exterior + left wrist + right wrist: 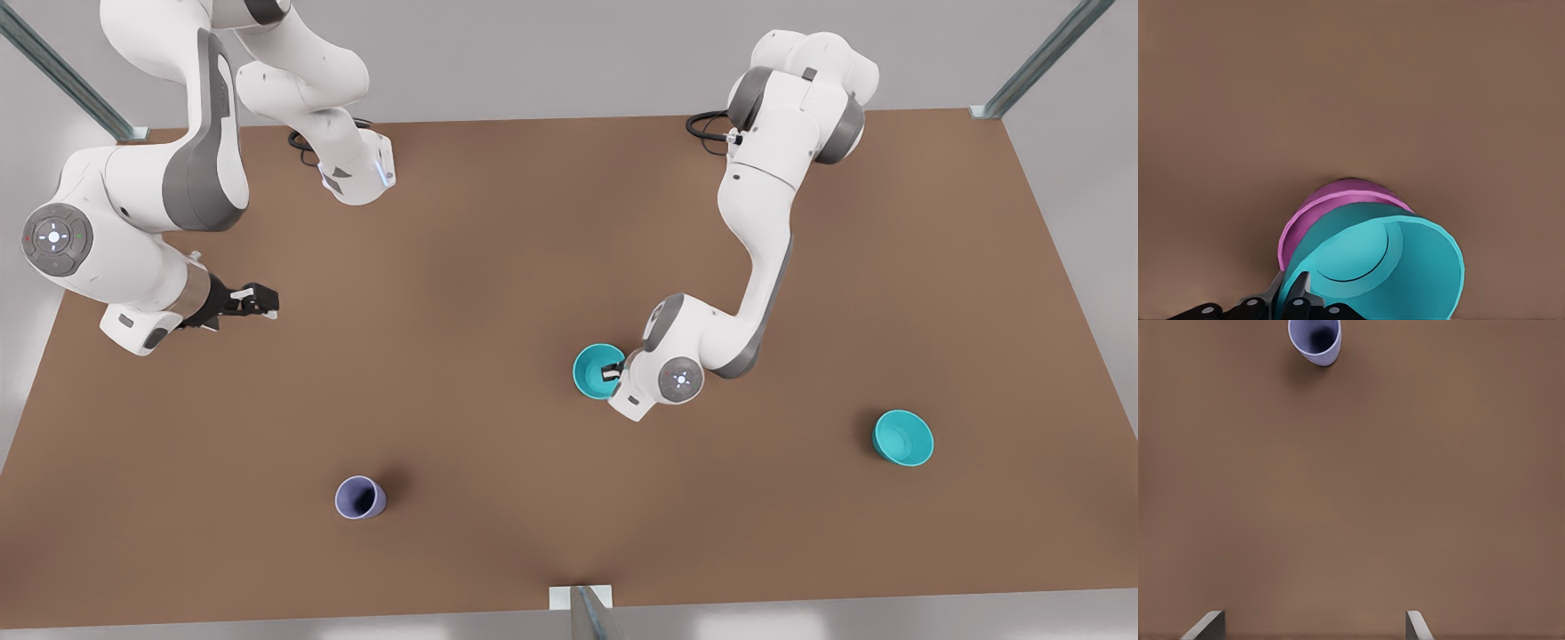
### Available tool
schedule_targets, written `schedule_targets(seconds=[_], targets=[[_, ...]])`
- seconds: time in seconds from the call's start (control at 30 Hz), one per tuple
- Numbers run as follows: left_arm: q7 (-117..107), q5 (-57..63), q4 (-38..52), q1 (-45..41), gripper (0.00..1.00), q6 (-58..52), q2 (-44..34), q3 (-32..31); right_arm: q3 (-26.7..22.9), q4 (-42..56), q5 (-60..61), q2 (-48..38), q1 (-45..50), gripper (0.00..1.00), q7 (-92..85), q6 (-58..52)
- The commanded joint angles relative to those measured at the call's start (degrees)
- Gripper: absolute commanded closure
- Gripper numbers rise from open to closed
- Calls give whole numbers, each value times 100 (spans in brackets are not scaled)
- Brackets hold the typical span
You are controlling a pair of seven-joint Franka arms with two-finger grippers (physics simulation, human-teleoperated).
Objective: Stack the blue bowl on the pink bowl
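The left gripper pinches the rim of the blue bowl near the table's middle, directly over the pink bowl, seemingly already nested, while the right gripper, fingers spread, waits by the table's edge on the front view's left.

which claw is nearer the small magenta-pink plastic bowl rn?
Left. The left claw grips the rim of the deep teal-blue plastic bowl, which sits in the pink bowl. The right claw waits far off, open, at the front view's left.
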Motion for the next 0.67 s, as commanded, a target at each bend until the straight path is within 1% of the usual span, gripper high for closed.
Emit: schedule_targets(seconds=[0.0, 0.03, 0.1, 0.13, 0.2, 0.23, 0.27, 0.33, 0.37, 0.4, 0.43, 0.5, 0.63], targets=[[-1025, -1, 1, 5, 25, 9, -5, -18, -3, 4, 4, 19, 0, 0, -60, -3], [-1025, 7, 1, 5, 0, -18, -5, -18, -3, 4, 4, 19, 0, 0, -60, -3], [-1016, 376, 1, 163, 0, -545, -127, -18, -3, 4, 4, 19, 0, 0, -60, -3], [-955, 666, 1, 348, 0, -931, -399, -18, -3, 4, 4, 19, 0, 0, -60, -3], [-770, 1308, 72, 691, 0, -1880, -1050, 8, -3, 4, 4, 28, 0, 0, -60, -3], [-770, 1686, 72, 867, 0, -2153, -1683, 26, -3, 4, 4, 19, 0, 0, -60, -3], [-770, 1721, 168, 981, 0, -2285, -1964, 17, -3, 4, 4, 19, -26, 0, -60, -3], [-613, 1932, 634, 999, 0, -2856, -1991, 8, -3, 13, 12, 19, -35, 0, -68, -3], [666, 2055, 853, 1051, 0, -3373, -2166, 17, -3, 13, 30, 19, -35, 0, -68, -3], [1581, 2055, 1090, 1165, 0, -3655, -2175, -1, -3, 13, 30, 19, -35, 0, -68, -3], [2920, 2117, 1030, 1245, 0, -3753, -2482, 227, -3, 13, 30, 19, -35, 0, -68, -3], [3150, 2064, -860, 1280, 0, -2277, -3924, 570, -3, 13, 30, 28, -35, 0, -68, -3], [3150, 2055, -851, 1280, 0, -2514, -3889, 623, -3, 13, 30, 28, -35, 0, -68, -3]])
